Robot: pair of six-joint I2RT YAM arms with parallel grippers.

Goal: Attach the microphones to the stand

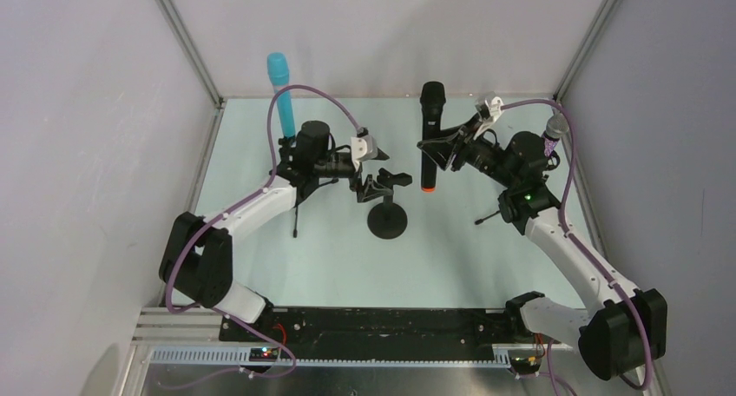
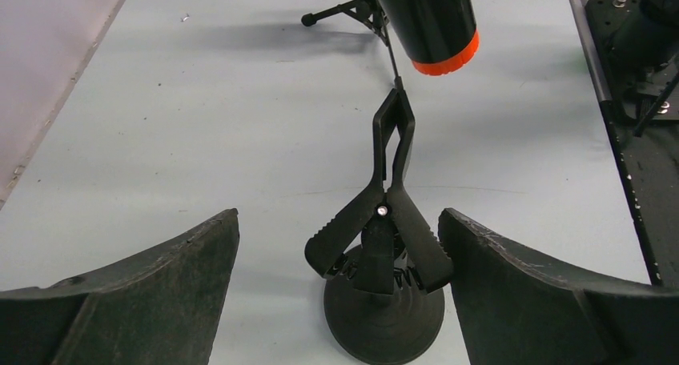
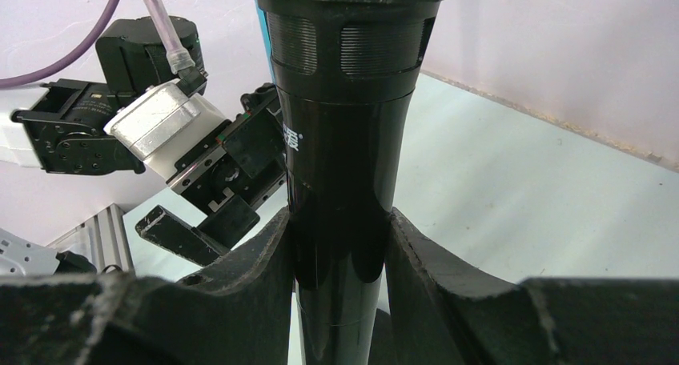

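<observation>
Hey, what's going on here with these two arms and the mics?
The right end effector holds the black mic upright, orange end down. The left end effector is open around the handles of the clip on the round-base stand, not yet squeezing. The cyan mic stands upright behind the left arm, seemingly already mounted. The purple mic is mostly hidden behind the right arm.

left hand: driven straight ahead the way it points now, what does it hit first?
Probably the clip on the stand: its two handles lie dead ahead of the open left hand. The black microphone hangs farther on and higher, likely off that line.
</observation>
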